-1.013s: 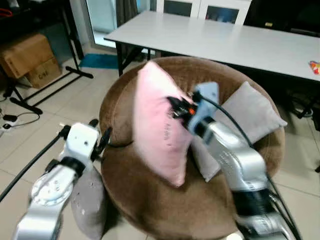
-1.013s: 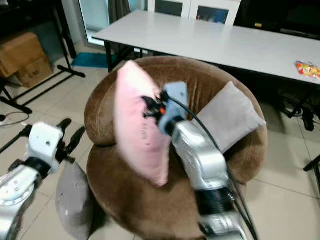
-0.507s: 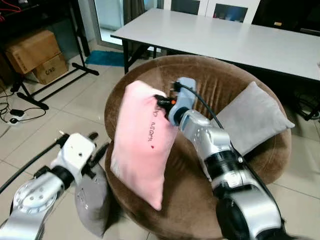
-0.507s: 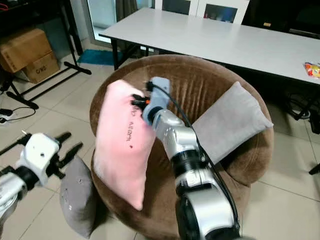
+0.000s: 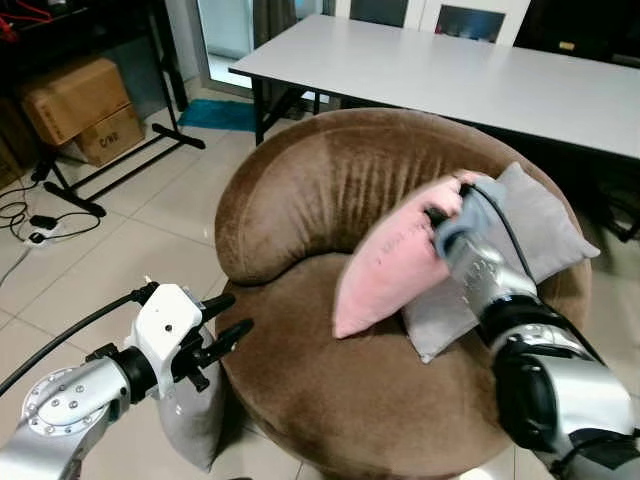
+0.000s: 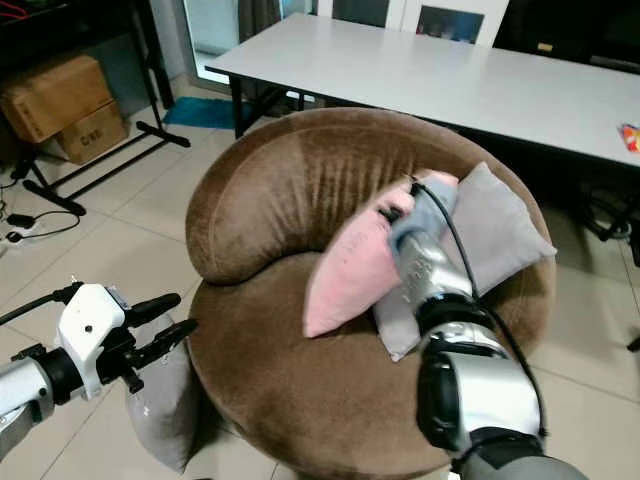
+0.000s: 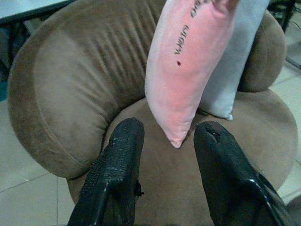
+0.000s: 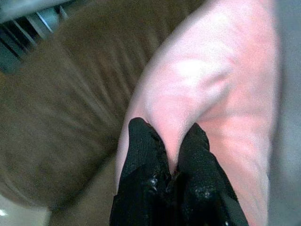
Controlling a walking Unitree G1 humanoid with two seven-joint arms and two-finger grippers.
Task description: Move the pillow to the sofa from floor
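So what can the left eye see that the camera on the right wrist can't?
The left eye view takes in the white table, the cardboard boxes, the grey pillow on the floor and the left tool, open and holding nothing. The right wrist view gives a close look at the right tool, its black fingers pinching a fold of the pink pillow. Both show the pink pillow, the brown sofa and the grey pillow on the sofa behind it.

My two head eyes looking forward and down over the brown sofa (image 5: 330, 200), my left wrist camera facing its seat from close by, my right wrist camera pressed against the pink pillow (image 8: 221, 94), all sharing sofa and pillow.
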